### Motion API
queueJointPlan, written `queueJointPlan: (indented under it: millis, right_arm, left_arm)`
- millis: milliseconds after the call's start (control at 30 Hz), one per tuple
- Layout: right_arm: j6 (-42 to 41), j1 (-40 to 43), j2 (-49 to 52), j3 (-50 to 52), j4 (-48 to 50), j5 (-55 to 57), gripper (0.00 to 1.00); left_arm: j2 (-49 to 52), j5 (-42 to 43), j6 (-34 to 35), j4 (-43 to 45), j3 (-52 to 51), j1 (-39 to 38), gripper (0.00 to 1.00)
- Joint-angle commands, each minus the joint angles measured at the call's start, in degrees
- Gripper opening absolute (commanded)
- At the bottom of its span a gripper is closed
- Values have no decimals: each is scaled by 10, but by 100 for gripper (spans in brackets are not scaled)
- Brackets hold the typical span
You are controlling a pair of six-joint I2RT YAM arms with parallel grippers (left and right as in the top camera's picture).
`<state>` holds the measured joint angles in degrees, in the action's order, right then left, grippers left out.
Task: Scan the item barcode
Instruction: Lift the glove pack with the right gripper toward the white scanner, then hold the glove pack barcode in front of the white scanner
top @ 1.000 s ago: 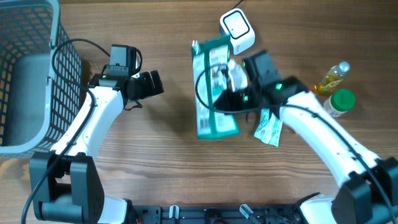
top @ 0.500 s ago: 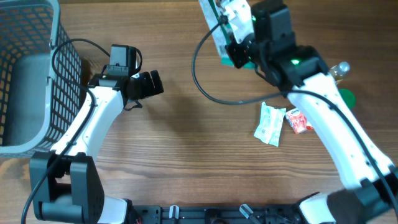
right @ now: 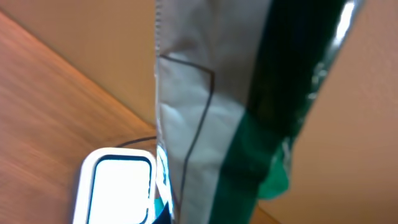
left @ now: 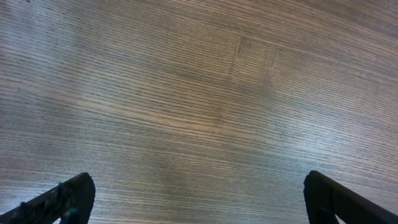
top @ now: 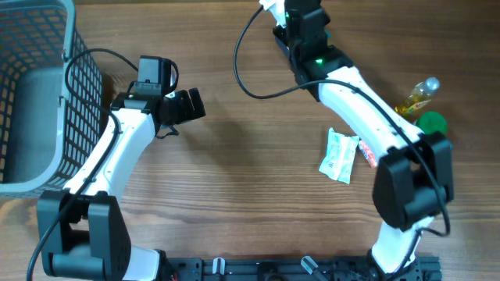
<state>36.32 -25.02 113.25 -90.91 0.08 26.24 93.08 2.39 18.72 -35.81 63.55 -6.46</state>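
The item, a green and white packet, fills the right wrist view and hangs upright just above and to the right of the white barcode scanner. My right gripper is shut on the packet at the far edge of the table; in the overhead view the arm hides both the scanner and nearly all of the packet. No barcode is readable on the packet. At the left, my left gripper stands wide open over bare wood, its dark fingertips far apart with nothing between them.
A grey wire basket stands at the far left. A white-green sachet and a small red sachet lie under the right arm. At the right are a bottle of yellow liquid and a green-lidded container.
My right arm has carried the packet up from the middle of the table to the far edge, over the scanner, which it now covers in the overhead view. The left arm has not moved.
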Motion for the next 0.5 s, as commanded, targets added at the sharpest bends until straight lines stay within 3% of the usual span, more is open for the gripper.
queueJointPlan:
  millis: [0,467]
  right_arm:
    - [44,1,43,-7,37,74,4]
    - [47,-17,96,-6,63,50,4]
  left_arm:
    - [-1,-8,-3,2,4,2,100]
    - [-1,-8,-3,2,4,2,100]
